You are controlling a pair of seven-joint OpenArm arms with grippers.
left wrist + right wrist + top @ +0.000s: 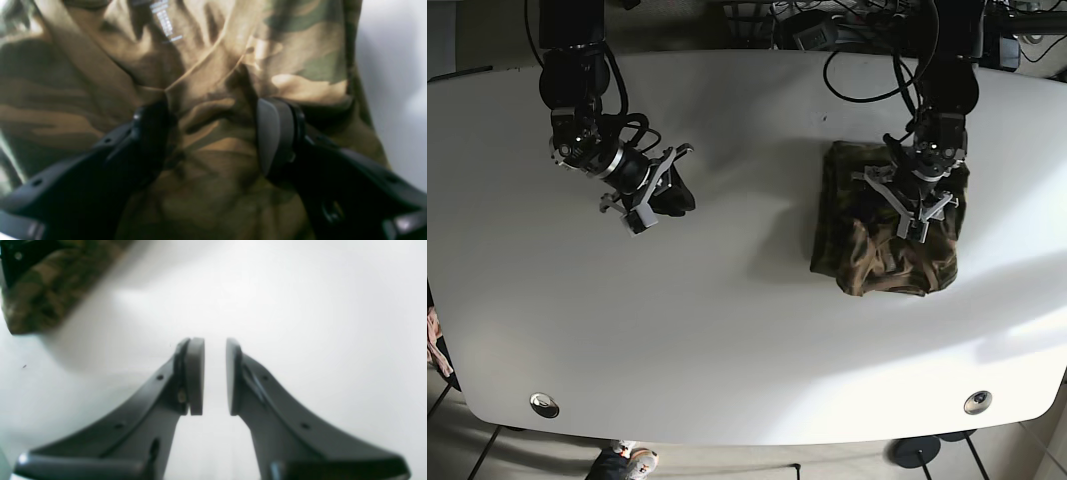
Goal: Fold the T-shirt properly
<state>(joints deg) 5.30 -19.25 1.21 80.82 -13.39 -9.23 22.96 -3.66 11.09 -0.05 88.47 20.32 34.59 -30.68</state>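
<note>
The camouflage T-shirt (pixel 882 240) hangs bunched from my left gripper above the right part of the white table (pixel 747 340). My left gripper (pixel 911 226) grips the shirt and carries it. In the left wrist view this gripper (pixel 213 113) has its fingers clamped on a thick bunch of the wrinkled fabric (pixel 206 66) and collar seam. My right gripper (pixel 677 198) is far off on the table's left side. Its pads stand a narrow gap apart with nothing between them (pixel 215 346). A corner of the shirt (pixel 43 290) shows at the upper left of the right wrist view.
Bare white tabletop (pixel 300 323) lies under the right gripper. Cables and equipment (pixel 847 25) crowd the table's far edge. Two round metal fittings (pixel 544 405) sit near the front edge.
</note>
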